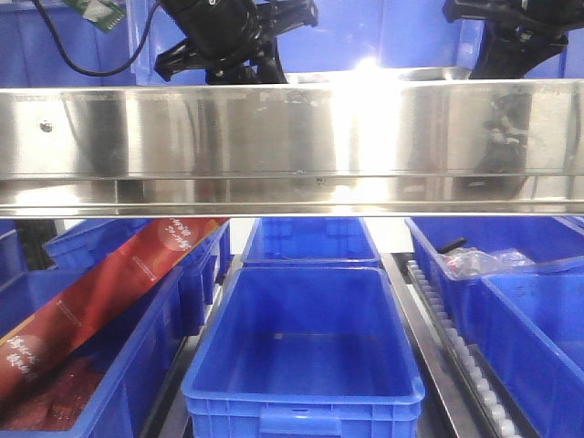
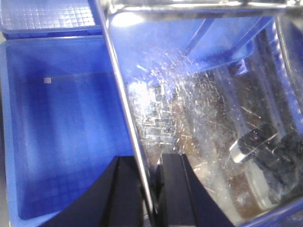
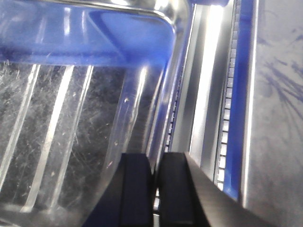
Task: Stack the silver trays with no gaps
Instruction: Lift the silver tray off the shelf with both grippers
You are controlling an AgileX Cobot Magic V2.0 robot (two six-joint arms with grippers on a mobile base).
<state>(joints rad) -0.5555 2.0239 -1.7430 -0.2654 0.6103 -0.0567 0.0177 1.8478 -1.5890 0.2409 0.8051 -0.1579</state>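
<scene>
A long polished steel rail [image 1: 292,137] spans the frame, hiding the lower ends of the black left arm [image 1: 224,36] and right arm [image 1: 516,41], with a sliver of silver tray [image 1: 429,73] rim showing between them. Below sit an empty blue crate [image 1: 301,394], a second crate [image 1: 310,242] behind it, a left crate [image 1: 137,365] holding a red printed package [image 1: 119,278], and a right crate [image 1: 429,257] with clear plastic bags [image 1: 479,263].

The front camera looks straight ahead, level with a long steel rail [image 1: 292,137], with blue crates [image 1: 306,351] near below. Each wrist camera looks down past its own pincer, the left pincer [image 2: 149,165] and the right pincer [image 3: 155,161], both very close to a silver tray [image 2: 199,118] rim.
</scene>
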